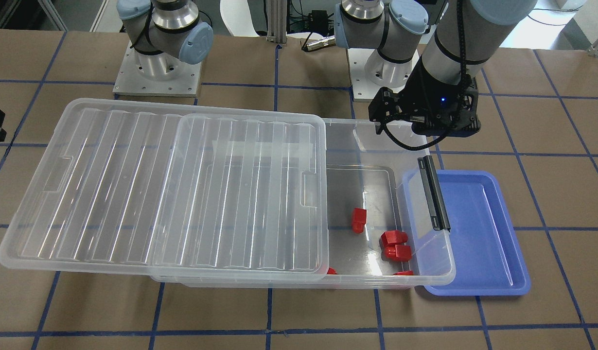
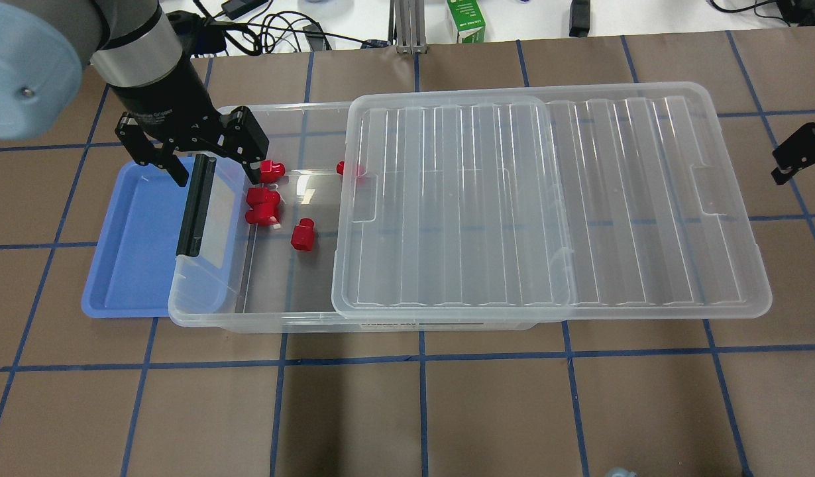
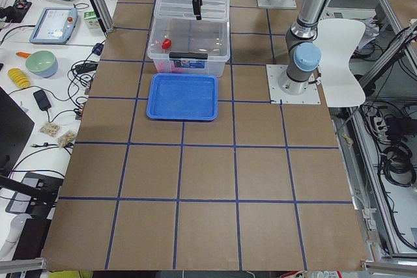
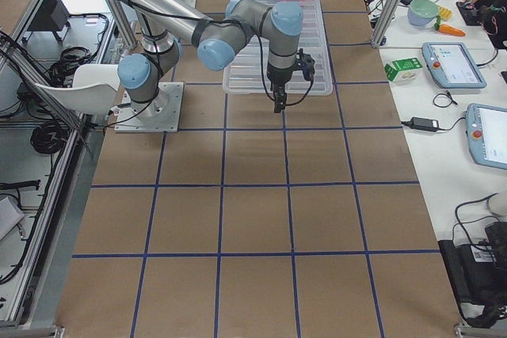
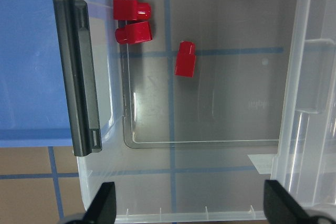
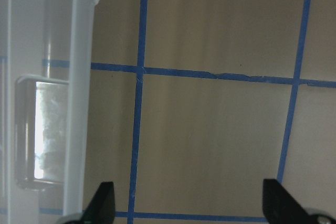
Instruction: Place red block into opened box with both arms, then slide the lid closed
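Note:
Several red blocks lie in the uncovered end of the clear box point(image 2: 262, 323); one red block point(image 2: 303, 236) sits apart and two others point(image 2: 262, 206) touch. The ridged lid point(image 2: 553, 205) covers most of the box and overhangs its other end. My left gripper point(image 2: 217, 173) hangs open and empty over the box's far rim, near the black bar point(image 2: 195, 205). The left wrist view shows that bar point(image 5: 79, 77) and a red block point(image 5: 185, 59) below the open fingers. My right gripper point(image 2: 795, 158) is open above bare table, just off the lid's tab end point(image 6: 42, 129).
A blue tray point(image 2: 129, 252) lies partly under the box's open end. A green carton point(image 2: 466, 20) and cables sit along the table edge opposite the arm bases. Both arm bases point(image 1: 158, 73) stand behind the box.

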Motion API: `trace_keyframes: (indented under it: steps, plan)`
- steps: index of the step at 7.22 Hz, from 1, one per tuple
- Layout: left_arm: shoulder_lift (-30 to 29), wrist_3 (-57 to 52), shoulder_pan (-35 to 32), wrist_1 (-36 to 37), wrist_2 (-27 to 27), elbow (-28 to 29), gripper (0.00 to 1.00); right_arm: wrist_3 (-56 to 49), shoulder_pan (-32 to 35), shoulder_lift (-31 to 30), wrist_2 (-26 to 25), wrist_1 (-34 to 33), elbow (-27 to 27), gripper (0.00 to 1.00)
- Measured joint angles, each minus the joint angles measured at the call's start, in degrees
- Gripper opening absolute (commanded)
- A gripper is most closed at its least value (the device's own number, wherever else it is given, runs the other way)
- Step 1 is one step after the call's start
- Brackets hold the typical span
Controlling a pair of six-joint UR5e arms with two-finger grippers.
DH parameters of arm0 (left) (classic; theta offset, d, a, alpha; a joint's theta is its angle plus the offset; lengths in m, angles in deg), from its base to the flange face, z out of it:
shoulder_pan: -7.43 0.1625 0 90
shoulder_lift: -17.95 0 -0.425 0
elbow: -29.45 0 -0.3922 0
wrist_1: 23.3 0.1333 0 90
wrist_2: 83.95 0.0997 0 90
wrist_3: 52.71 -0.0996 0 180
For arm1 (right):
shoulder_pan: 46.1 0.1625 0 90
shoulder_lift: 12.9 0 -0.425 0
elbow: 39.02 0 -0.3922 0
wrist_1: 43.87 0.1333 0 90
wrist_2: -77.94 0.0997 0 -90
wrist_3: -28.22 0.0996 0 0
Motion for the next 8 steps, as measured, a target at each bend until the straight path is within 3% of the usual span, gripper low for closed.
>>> trace_keyframes:
  steps: [8]
  plan:
    - [3.2,-0.3,0.8,-0.9,0.7,-2.2,1.0,2.7,1.3,0.2,3.4,-2.5,4.3,1.0]
